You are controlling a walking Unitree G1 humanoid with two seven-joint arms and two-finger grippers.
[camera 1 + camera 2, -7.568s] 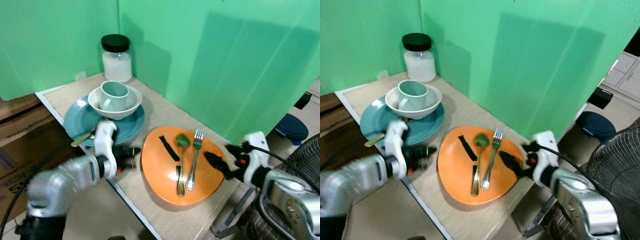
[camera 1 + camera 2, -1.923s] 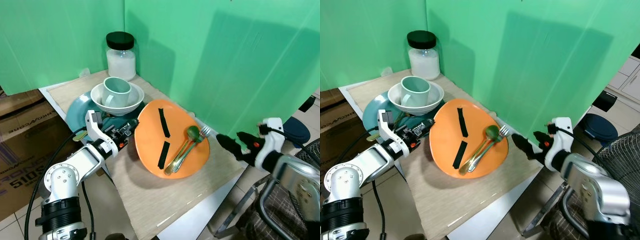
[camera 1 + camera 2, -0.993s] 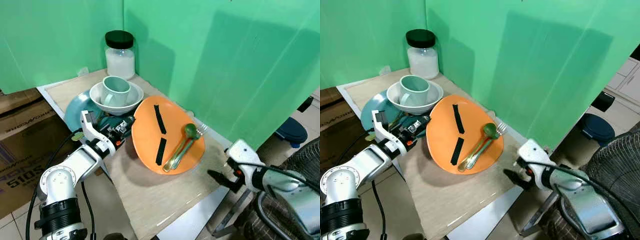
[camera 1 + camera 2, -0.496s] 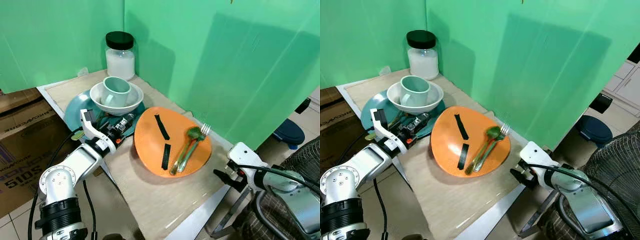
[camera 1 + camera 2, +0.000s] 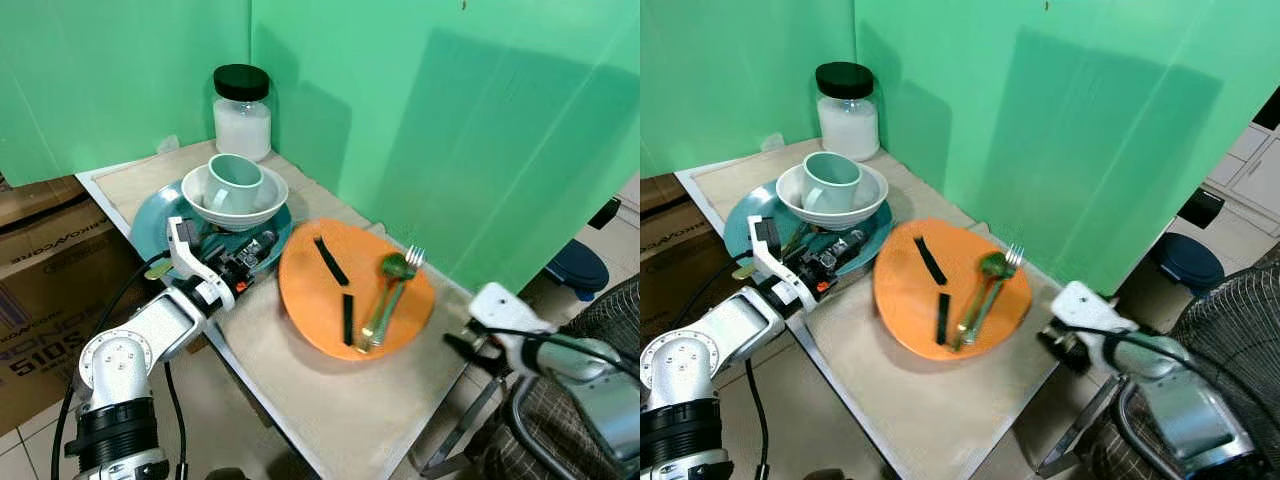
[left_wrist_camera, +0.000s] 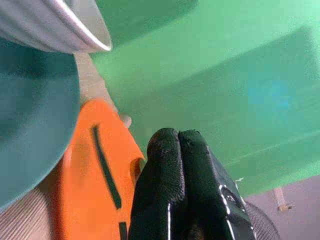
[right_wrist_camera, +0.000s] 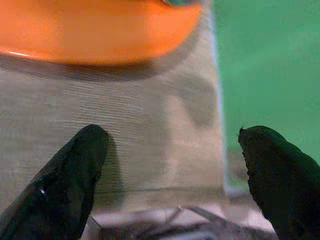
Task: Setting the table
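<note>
An orange plate (image 5: 330, 305) lies flat on the beige table (image 5: 300, 380), with a green spoon (image 5: 388, 290), a fork (image 5: 404, 272) and two black strips on it. To its left a blue plate (image 5: 160, 225) carries a white bowl (image 5: 262, 197) holding a mint cup (image 5: 235, 180). My left gripper (image 5: 260, 248) hovers shut and empty between the two plates, its fingertips (image 6: 177, 137) pressed together near the orange plate (image 6: 90, 170). My right gripper (image 7: 172, 155) stands wide open at the table's right edge, just off the orange plate (image 7: 100, 30).
A jar of white powder with a black lid (image 5: 241, 100) stands at the back by the green wall. A utensil handle (image 5: 157, 268) sticks out past the blue plate's near rim. Cardboard boxes (image 5: 40, 260) stand left of the table; a fan (image 5: 610, 310) and a blue bin (image 5: 577, 265) stand to the right.
The orange plate, tilted up on its left rim a second ago, now lies flat and a little further right. The right gripper has shifted along the table's right edge.
</note>
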